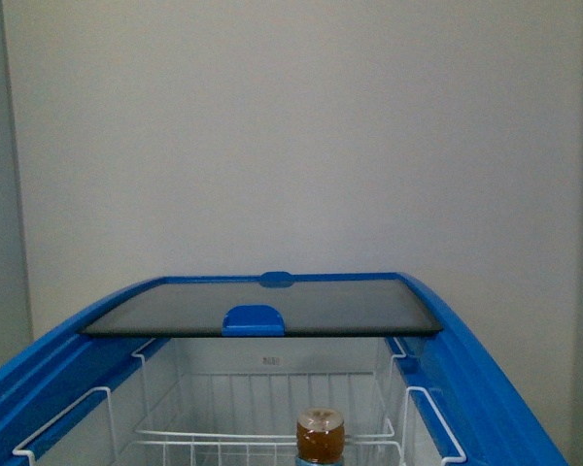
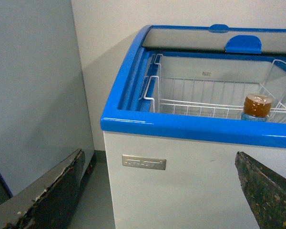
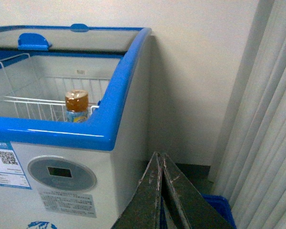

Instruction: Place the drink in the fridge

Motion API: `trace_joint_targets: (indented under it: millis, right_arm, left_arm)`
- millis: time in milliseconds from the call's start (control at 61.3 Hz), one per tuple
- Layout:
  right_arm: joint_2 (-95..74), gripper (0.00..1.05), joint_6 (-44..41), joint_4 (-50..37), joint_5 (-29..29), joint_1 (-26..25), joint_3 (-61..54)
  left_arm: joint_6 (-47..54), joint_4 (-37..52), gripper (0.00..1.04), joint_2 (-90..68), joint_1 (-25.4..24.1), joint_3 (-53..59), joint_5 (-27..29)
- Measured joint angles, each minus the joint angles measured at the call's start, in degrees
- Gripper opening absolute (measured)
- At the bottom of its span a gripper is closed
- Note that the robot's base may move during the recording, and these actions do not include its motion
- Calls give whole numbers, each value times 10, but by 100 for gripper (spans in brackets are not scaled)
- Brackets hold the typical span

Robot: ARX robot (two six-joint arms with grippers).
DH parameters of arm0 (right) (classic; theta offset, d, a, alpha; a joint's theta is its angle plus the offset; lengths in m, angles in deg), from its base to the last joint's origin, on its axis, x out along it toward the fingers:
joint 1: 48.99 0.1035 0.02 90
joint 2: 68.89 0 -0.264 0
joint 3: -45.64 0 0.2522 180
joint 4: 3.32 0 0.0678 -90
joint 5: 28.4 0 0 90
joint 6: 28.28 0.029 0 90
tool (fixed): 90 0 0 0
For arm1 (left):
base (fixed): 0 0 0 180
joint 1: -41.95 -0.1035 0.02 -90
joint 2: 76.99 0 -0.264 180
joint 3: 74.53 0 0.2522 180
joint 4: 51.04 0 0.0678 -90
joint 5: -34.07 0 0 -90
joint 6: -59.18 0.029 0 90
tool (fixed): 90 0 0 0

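Plain wall behind; drink stands in fridge, base hidden

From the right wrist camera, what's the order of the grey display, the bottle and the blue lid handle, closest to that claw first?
1. The grey display, on the fridge's front wall, is nearest the right gripper.
2. The drink, standing inside behind the front rim.
3. The blue lid handle, on the glass lid at the back, is farthest.

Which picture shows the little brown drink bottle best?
The right wrist view: the small amber-brown bottle with the pale cap shows its cap, neck and some blue label. The front view cuts it off at the bottom edge. The left wrist view shows only its top.
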Motion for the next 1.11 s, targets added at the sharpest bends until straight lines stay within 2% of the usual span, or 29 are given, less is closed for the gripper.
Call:
trace_joint_targets:
  millis: [33,147,179,293,522,1109]
  right_arm:
    - [0,7,0,0,0,0,0]
    - [0,33,0,0,0,0,0]
    - [0,37,0,0,0,0,0]
    - [0,63,0,0,0,0,0]
    - [1,98,1,0,0,0,0]
    - [1,97,1,0,0,0,0]
  left_arm:
    - [0,0,97,0,0,0,0]
    - [0,0,97,0,0,0,0]
    - [0,0,97,0,0,0,0]
    - [0,0,97,0,0,0,0]
    - [0,0,97,0,0,0,0]
    - [0,0,97,0,0,0,0]
